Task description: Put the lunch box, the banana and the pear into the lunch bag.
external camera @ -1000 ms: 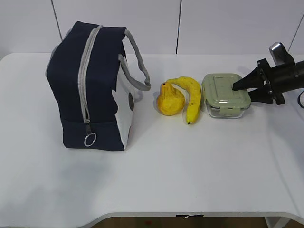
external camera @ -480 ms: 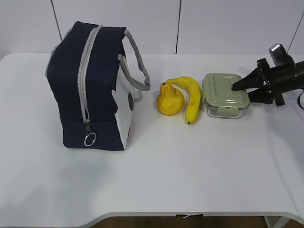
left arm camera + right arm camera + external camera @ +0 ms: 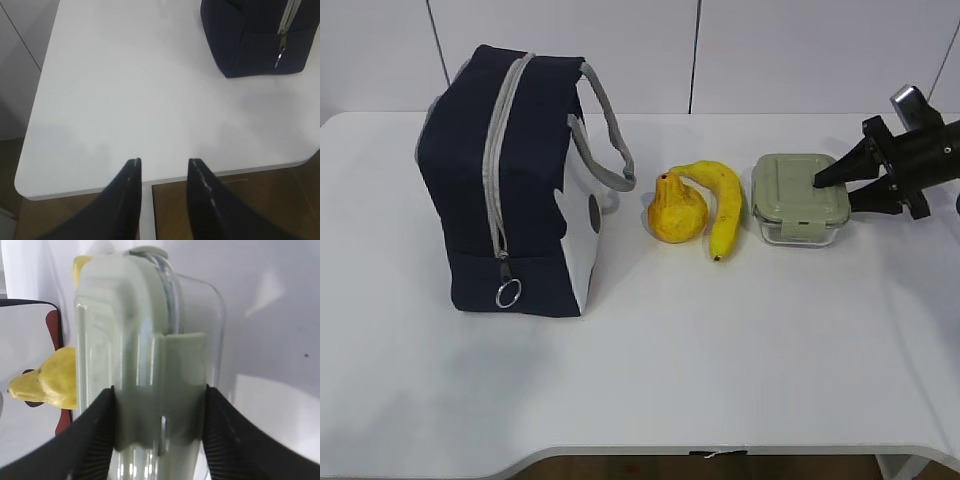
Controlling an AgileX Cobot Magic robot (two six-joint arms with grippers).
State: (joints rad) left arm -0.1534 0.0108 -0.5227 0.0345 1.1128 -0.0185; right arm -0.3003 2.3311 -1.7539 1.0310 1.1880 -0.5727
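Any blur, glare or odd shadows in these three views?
Exterior view: sharp and evenly lit, soft shadow beside the lunch bag. Left wrist view: slightly soft, table washed out. Right wrist view: lunch box fills the frame, blurred, reflections on its glass.

lunch bag (image 3: 510, 180) is matt navy cloth with grey webbing, table (image 3: 720, 350) smooth matt white, lunch box (image 3: 798, 198) clear glossy glass under a satiny green plastic lid, gripper fingers (image 3: 90, 435) ribbed black
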